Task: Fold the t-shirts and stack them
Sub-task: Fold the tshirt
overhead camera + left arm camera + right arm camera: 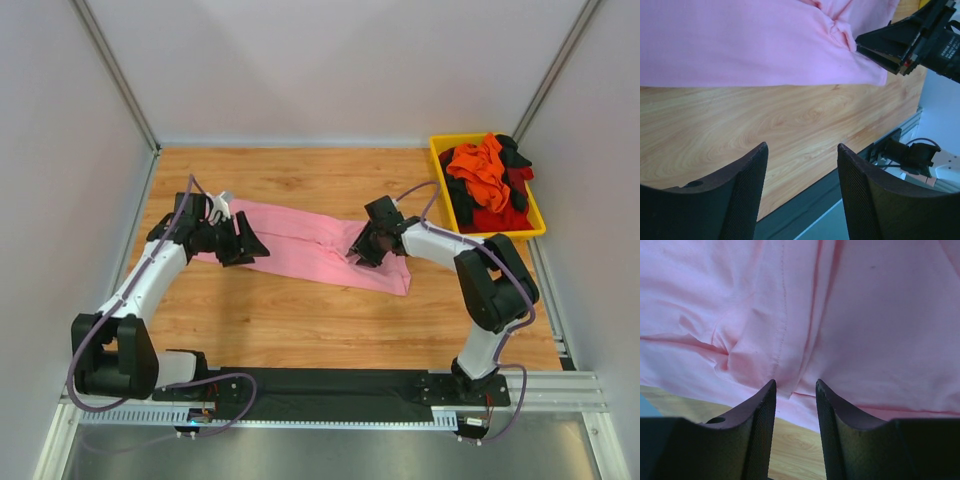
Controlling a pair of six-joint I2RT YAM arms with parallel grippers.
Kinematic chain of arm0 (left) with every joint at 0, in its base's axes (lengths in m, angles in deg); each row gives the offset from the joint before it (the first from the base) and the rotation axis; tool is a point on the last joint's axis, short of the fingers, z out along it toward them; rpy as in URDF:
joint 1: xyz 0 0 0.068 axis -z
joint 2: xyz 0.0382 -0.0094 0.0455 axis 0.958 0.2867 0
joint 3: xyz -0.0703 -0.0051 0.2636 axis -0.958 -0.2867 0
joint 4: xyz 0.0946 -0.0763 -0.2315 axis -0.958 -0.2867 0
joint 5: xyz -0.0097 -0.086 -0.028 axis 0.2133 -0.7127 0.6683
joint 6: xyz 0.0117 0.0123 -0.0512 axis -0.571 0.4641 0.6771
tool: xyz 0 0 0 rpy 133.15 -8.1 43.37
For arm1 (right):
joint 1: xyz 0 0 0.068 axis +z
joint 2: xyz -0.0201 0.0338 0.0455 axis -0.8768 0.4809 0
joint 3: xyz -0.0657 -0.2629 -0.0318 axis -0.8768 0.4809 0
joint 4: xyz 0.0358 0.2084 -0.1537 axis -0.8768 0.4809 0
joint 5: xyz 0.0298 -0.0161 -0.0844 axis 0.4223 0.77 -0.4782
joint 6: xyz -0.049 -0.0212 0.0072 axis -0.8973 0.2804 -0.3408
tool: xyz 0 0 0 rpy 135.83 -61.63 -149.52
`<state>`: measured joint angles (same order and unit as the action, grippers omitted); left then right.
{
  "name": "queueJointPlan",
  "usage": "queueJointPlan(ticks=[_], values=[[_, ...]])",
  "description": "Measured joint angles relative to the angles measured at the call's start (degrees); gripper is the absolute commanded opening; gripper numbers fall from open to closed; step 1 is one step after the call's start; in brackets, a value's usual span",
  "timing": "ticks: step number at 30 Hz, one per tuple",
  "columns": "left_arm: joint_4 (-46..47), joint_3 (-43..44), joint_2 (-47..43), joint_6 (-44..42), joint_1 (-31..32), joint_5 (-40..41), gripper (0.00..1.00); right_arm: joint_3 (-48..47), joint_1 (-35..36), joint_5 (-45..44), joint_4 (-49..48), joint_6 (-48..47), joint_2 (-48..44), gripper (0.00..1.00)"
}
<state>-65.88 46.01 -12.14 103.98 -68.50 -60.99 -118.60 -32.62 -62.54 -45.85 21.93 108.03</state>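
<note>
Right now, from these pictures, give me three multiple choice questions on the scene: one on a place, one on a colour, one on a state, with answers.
1. Where does the yellow bin stand?
A) far right corner of the table
B) near left corner
C) between the arms' bases

2. What colour is the shirt lying on the table?
A) black
B) light pink
C) orange

3. How is the left hand?
A) shut on the shirt
B) open and empty
C) shut on the bin's rim

Answers:
1 A, the top view shows it far right.
2 B, pink cloth shows in every view.
3 B, its jaws stand apart over bare wood.
</note>
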Motion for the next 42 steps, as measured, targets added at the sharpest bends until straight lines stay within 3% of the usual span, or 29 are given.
queueJointPlan(ticks=[8, 24, 27, 30, 36, 42], values=[[0.4, -0.2, -4.5, -0.7, 0.0, -0.8, 0.64, -2.7, 1.3, -0.3, -2.2, 3.4, 3.7, 0.38], [0.4, -0.2, -4.2, -0.8, 0.0, -0.9, 0.64, -10.2, 1.7, -5.0, -0.4, 3.4, 5.1, 0.22], [0.4, -0.2, -4.2, -0.8, 0.0, -0.9, 0.64, -13.9, 1.7, -5.3, 0.4, 2.0, 7.1, 0.07], [0.4, -0.2, -4.2, -0.9, 0.0, -0.8, 0.64, -18.4, 1.7, -5.2, 1.6, 0.7, 9.4, 0.00], [0.4, -0.2, -4.2, -0.9, 0.0, -0.4, 0.63, -22.9, 1.7, -5.2, 2.6, -1.1, 12.3, 0.02], [0.3, -0.2, -4.2, -0.9, 0.0, 0.0, 0.64, -26.9, 1.7, -4.6, 5.1, -2.7, 15.9, 0.26]])
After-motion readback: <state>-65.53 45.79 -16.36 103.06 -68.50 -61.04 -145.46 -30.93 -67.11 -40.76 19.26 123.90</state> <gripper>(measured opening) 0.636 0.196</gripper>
